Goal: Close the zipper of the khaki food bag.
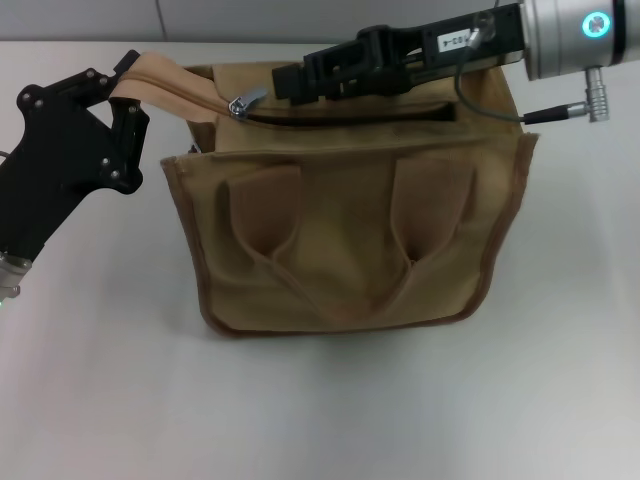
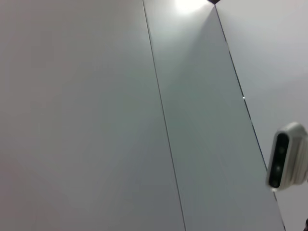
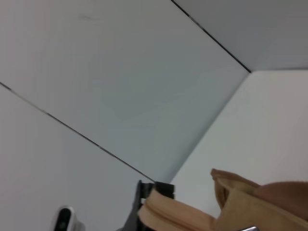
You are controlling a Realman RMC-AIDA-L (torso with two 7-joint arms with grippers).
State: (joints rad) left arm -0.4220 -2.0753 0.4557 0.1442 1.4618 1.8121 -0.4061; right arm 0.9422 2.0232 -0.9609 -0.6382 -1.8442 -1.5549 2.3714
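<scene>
Two grippers are working over the khaki food bag (image 1: 340,240): the left gripper (image 1: 118,95) is pinching the zipper (image 1: 165,90) tail beside the bag's corner, the right gripper (image 1: 290,85) is opening beside the silver slider (image 1: 243,101) above two loop handles (image 1: 268,215).

Right end effector (image 1: 300,80): tips overlap zipper (image 1: 330,112) track, jaw state unreadable | left end effector (image 1: 115,95): fingertips covered by tan fabric tail (image 1: 160,88) | khaki food bag (image 1: 345,235): rear wall hidden behind arm; cut off by frame edge in right wrist view | left arm: cropped at frame edge.
</scene>
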